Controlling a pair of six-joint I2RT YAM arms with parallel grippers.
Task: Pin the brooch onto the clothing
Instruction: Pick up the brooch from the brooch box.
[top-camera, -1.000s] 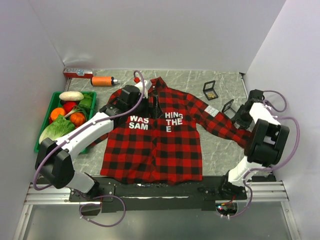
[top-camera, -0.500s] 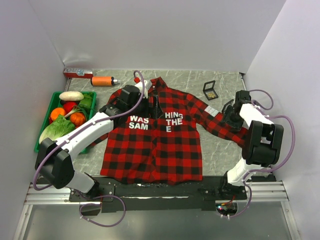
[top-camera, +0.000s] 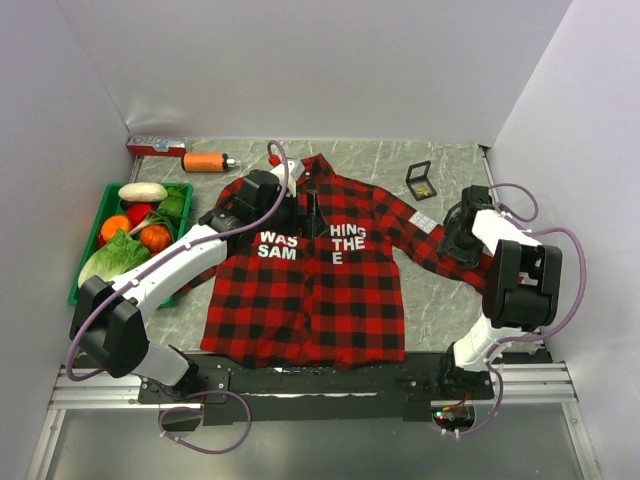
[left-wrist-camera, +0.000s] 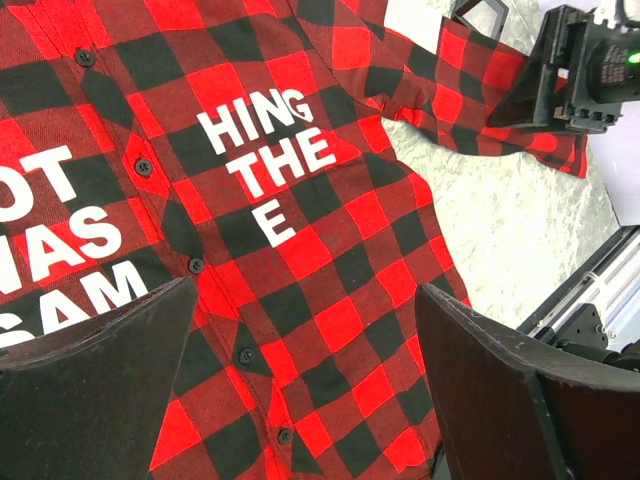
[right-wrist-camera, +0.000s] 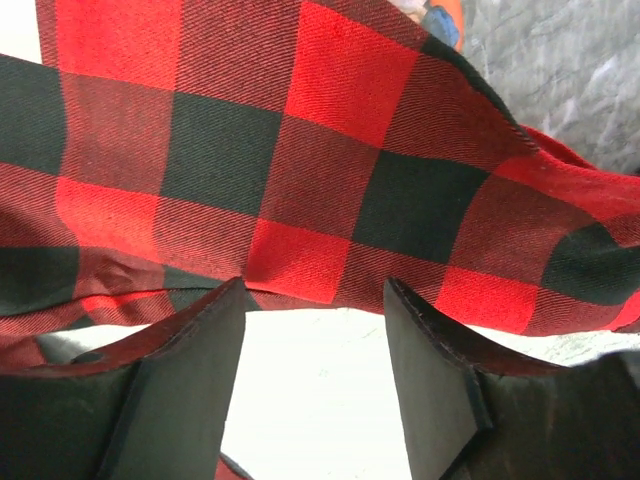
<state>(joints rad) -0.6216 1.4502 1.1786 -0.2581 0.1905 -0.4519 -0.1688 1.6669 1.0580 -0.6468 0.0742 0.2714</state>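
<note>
A grey marble-patterned table (top-camera: 440, 290) carries the red-and-black buffalo-plaid button-up shirt (top-camera: 310, 290), which lies spread flat and face up at its centre, white block lettering readable across the chest. The right arm has swung inward from the table's right edge within the last second, and its right gripper (right-wrist-camera: 315, 290) now hangs low over the sleeve (top-camera: 440, 250) on its side, fingers spread with the sleeve's cloth between them. The left gripper (left-wrist-camera: 305, 290) has not moved: it hovers above the chest, by the lettering, jaws wide apart and empty. A green plastic crate of vegetables (top-camera: 100, 205) sits well apart at the left edge. Near the far right corner, a small open black box (top-camera: 421, 180) holds a tiny gold item (top-camera: 425, 187), probably the brooch, though it is too small to tell. With the box beyond the sleeve and neither gripper carrying anything, the pinning appears not yet begun; the right arm's shift looks like cloth-handling, not pickup.
</note>
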